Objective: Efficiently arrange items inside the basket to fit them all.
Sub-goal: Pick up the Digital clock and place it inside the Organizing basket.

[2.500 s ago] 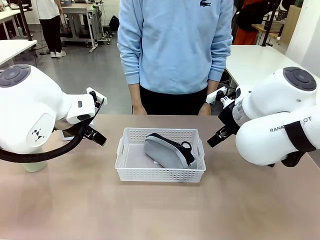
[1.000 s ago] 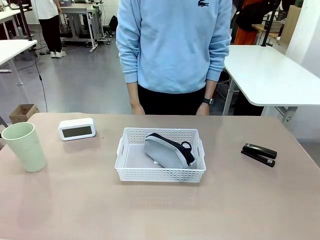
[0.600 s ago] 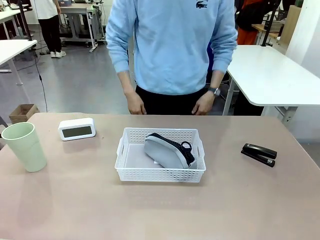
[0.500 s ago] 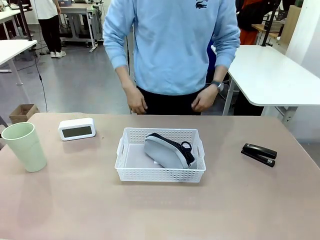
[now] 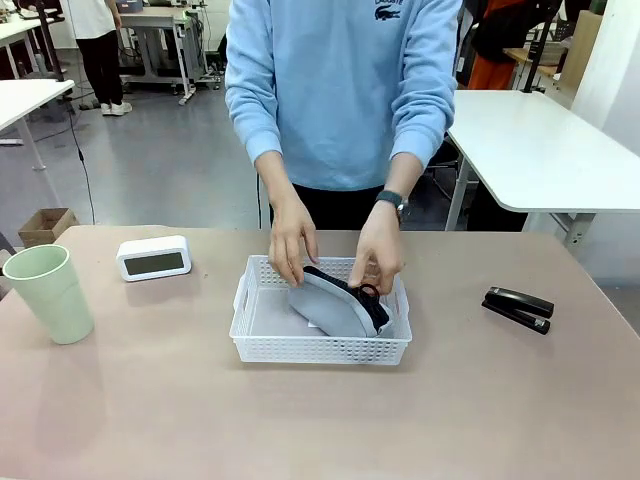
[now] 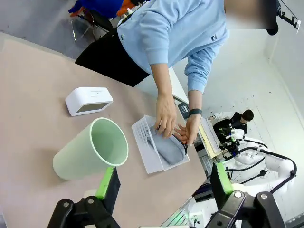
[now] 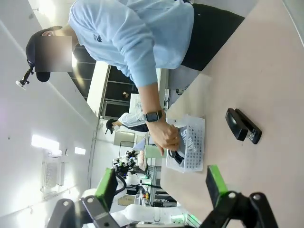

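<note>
The white basket [image 5: 320, 348] sits mid-table with the grey zip case [image 5: 330, 310] leaning inside it. A person's left hand [image 5: 291, 240] and right hand [image 5: 379, 255] both grip the case. The pale green cup [image 5: 48, 293] stands at the table's left, with the small white block [image 5: 153, 258] behind it. The black stapler [image 5: 517, 309] lies at the right. My left gripper [image 6: 163, 183] is open and held high above the cup [image 6: 92, 154], with the basket [image 6: 141, 135] farther off. My right gripper [image 7: 160, 185] is open and held high, away from the stapler [image 7: 243, 125] and the basket [image 7: 194, 142].
The person stands at the far edge, leaning over the basket. Bare tabletop [image 5: 320, 420] stretches along the near side. A white table [image 5: 530, 140] stands behind at the right.
Both arms have pulled out of the front view. The person's hands came down from their sides into the basket and took hold of the case.
</note>
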`<state>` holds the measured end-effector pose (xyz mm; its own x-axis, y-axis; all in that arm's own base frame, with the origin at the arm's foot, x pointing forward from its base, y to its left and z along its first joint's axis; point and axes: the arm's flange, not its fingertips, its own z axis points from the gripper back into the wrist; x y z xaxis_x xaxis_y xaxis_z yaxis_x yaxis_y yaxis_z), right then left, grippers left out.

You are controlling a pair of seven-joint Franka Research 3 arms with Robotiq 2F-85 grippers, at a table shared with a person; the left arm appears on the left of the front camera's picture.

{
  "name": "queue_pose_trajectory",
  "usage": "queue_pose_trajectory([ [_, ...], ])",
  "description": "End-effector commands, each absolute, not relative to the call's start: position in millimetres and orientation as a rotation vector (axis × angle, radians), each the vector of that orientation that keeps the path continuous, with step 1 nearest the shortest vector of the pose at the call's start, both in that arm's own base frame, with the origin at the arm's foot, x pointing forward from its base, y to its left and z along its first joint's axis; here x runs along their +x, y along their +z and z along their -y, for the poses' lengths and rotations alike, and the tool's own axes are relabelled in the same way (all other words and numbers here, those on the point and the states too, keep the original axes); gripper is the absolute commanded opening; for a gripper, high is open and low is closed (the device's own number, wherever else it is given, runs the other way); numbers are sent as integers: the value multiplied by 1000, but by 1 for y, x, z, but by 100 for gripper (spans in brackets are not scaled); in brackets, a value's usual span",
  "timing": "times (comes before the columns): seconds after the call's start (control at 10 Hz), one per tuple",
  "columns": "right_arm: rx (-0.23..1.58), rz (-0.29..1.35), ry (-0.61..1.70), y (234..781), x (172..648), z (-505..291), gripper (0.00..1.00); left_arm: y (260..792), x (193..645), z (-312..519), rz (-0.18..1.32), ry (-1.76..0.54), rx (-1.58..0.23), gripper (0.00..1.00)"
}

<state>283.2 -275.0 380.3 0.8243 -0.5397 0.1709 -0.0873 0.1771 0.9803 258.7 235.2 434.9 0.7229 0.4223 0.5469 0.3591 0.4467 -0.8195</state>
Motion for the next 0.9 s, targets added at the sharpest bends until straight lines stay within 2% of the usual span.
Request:
queue_pose_trajectory([
  [0.0,1376,534,-349,383,280,274,100,435,260,-236,835,24,-1151,100],
  [0.8,1376,534,-349,383,280,274,100,435,260,-236,835,24,-1151,100],
])
